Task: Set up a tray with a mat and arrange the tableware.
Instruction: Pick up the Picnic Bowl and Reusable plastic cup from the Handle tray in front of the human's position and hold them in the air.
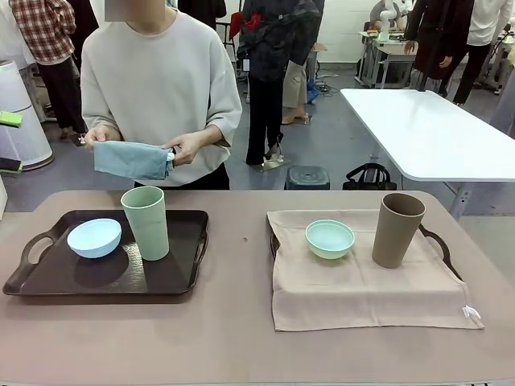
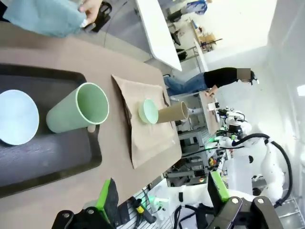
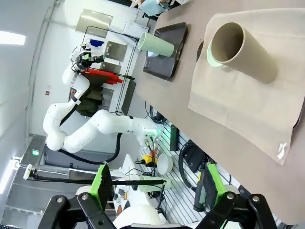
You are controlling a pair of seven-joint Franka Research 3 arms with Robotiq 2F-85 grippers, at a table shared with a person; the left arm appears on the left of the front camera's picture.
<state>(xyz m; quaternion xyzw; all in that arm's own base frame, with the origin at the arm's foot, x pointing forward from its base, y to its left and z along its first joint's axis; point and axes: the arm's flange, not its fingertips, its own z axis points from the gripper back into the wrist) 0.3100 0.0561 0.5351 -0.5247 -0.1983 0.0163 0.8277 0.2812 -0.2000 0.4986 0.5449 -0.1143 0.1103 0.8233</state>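
I have the left fingers [image 2: 108, 198] and right fingers [image 3: 101, 183] spread wide and empty, back from the table [image 1: 241, 346], while the light green tumbler [image 1: 146, 223] stands upright beside the pale blue bowl [image 1: 94, 237] on the bare dark tray [image 1: 105, 294], nearer my left arm, just this side of the folded blue mat [image 1: 130, 159] the person holds.

White table [image 1: 434, 133], black bag [image 1: 368, 178], dark stool [image 1: 306, 177]
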